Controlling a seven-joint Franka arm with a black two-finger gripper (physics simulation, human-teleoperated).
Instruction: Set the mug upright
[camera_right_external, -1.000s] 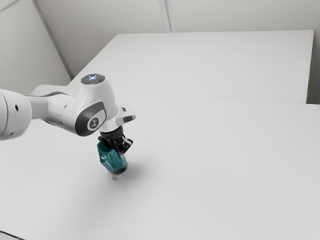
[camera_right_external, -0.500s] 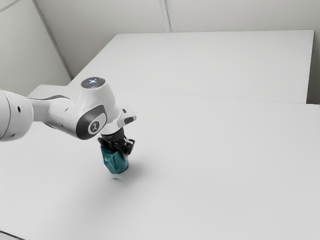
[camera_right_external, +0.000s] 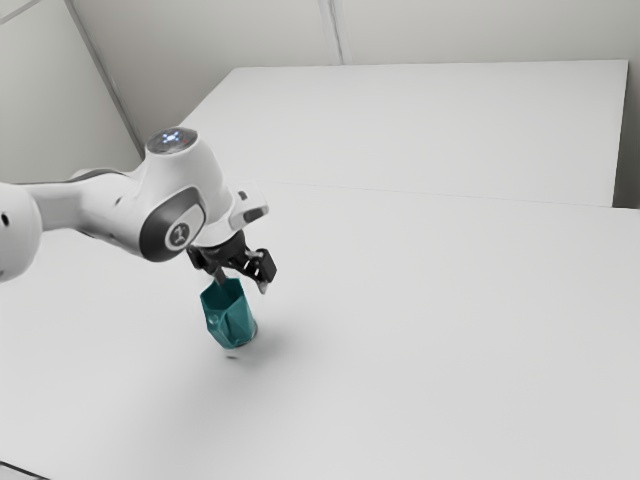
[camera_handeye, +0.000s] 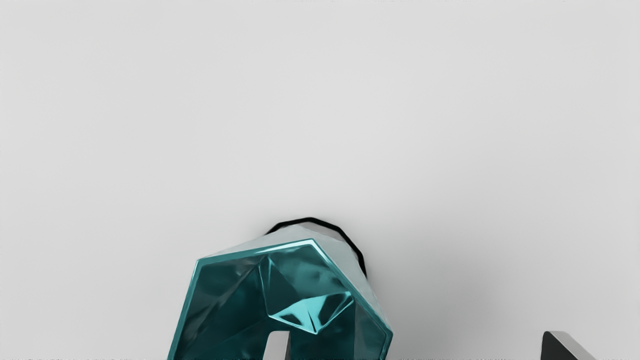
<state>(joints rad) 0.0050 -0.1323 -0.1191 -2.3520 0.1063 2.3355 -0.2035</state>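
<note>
The teal faceted mug stands on its base with its opening upward in the exterior view, looking slightly tilted. Just above its rim is my gripper, with its fingers spread wide. Looking into the mug from the wrist view, I see its many-sided opening and part of the dark-edged base behind. My gripper is open there: one fingertip appears over the mug's opening, the other stands apart, outside the rim. Whether the first fingertip reaches inside the mug I cannot tell.
A plain white table surrounds the mug, and a second white surface adjoins it farther back. A dark line crosses the near corner at the exterior view's left.
My hand has risen off the mug, and the fingers that were around its upper part have opened. The mug has turned from a leaning pose to a more upright one.
</note>
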